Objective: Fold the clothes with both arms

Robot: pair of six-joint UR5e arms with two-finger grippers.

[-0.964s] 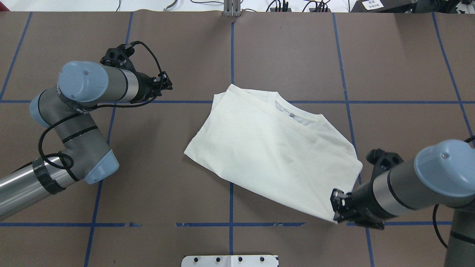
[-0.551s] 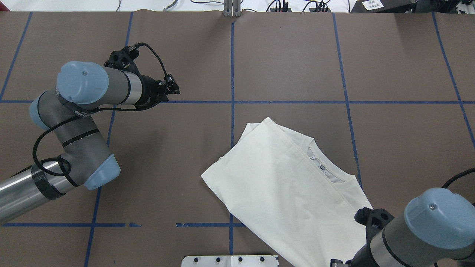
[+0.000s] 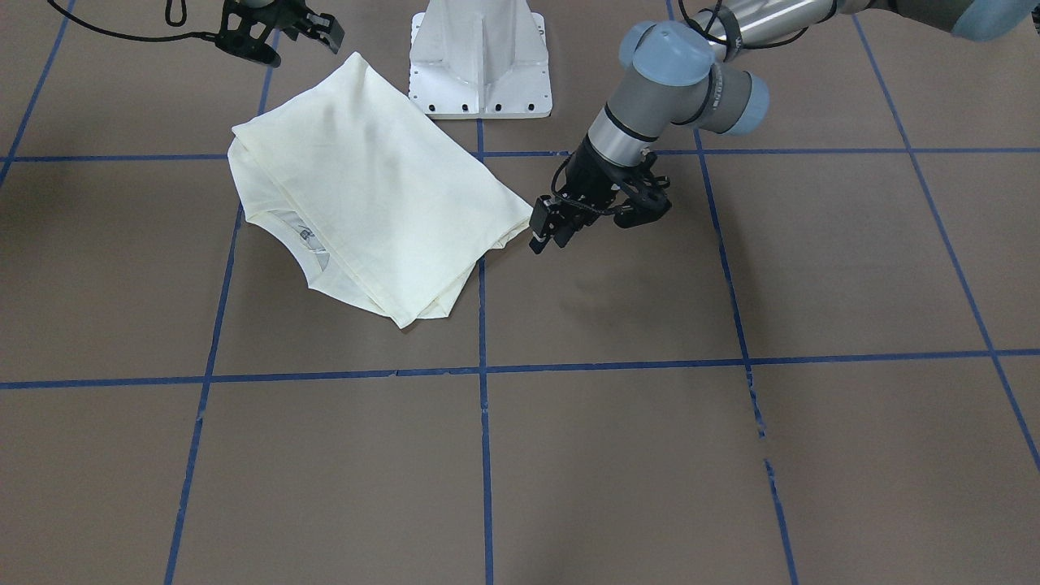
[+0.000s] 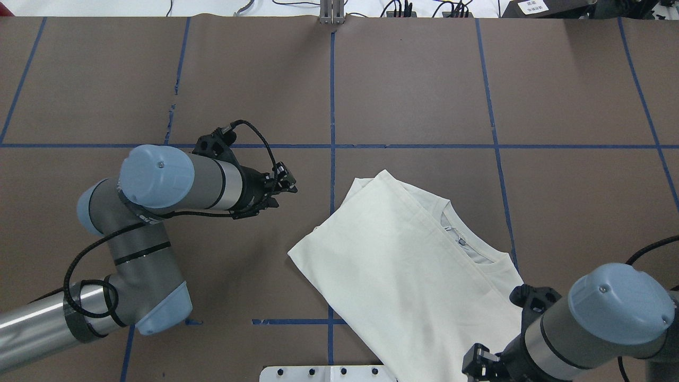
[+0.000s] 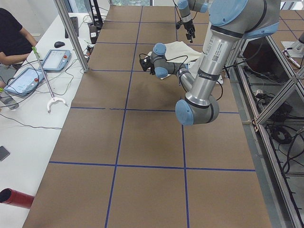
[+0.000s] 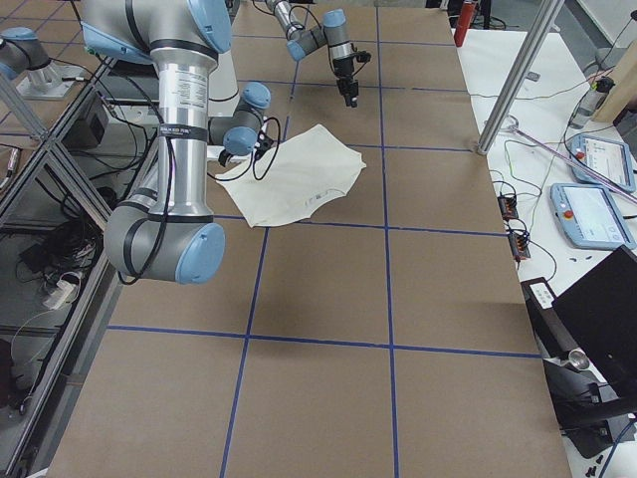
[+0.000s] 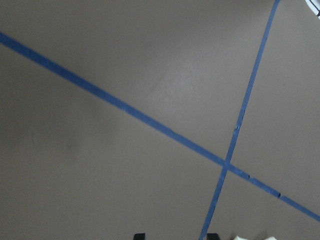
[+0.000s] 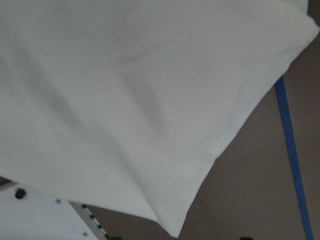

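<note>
My left gripper [image 3: 546, 237] has swung in beside the T-shirt [image 3: 366, 187], parted and empty. Right gripper [image 3: 292, 36] is spread wide, corner released after the drag. Next fold grasp, I'd say.

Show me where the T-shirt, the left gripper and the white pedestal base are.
T-shirt [image 4: 408, 270]: overhead view, middle of the cloth.
left gripper [image 3: 548, 238]: front-facing view, between its fingertips.
white pedestal base [image 3: 479, 61]: front-facing view, its front face.
</note>
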